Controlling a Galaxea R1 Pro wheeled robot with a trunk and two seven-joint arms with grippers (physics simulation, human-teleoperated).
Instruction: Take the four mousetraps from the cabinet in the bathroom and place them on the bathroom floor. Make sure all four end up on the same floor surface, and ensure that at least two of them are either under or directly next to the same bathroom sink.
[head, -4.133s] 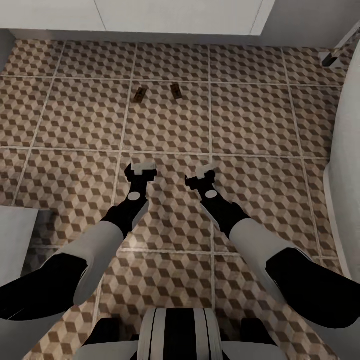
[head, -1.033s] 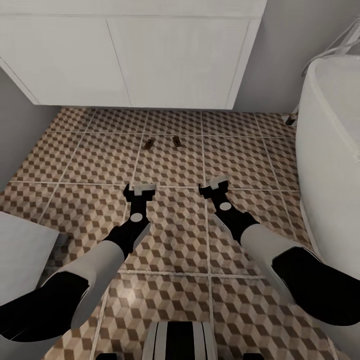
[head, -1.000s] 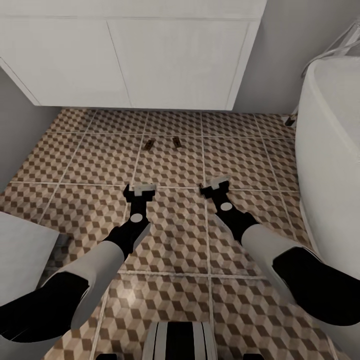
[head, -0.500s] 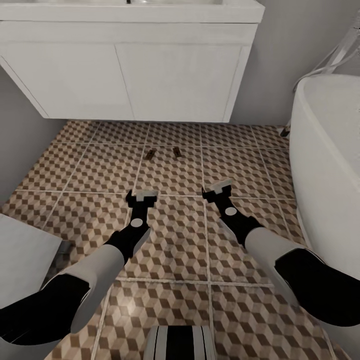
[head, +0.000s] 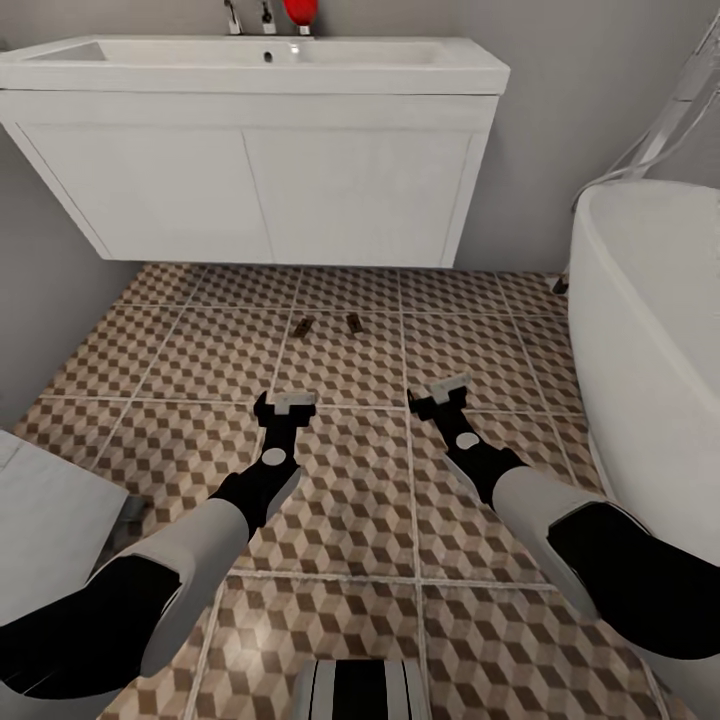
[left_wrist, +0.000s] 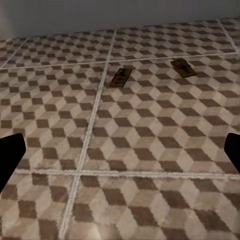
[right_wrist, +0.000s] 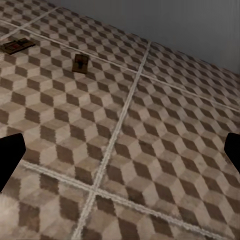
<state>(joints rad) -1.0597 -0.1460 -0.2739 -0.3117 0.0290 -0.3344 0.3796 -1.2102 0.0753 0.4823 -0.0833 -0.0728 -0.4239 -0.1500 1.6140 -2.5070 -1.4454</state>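
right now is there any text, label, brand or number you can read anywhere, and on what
None: nothing readable in any view.
Mousetraps: brown boards with dark metal parts, no lettering to make out.
Sink and vanity: plain white, no label.
Red object by the tap: no markings.
Bathtub: plain white.
Left gripper and right gripper: black and white, no marks.
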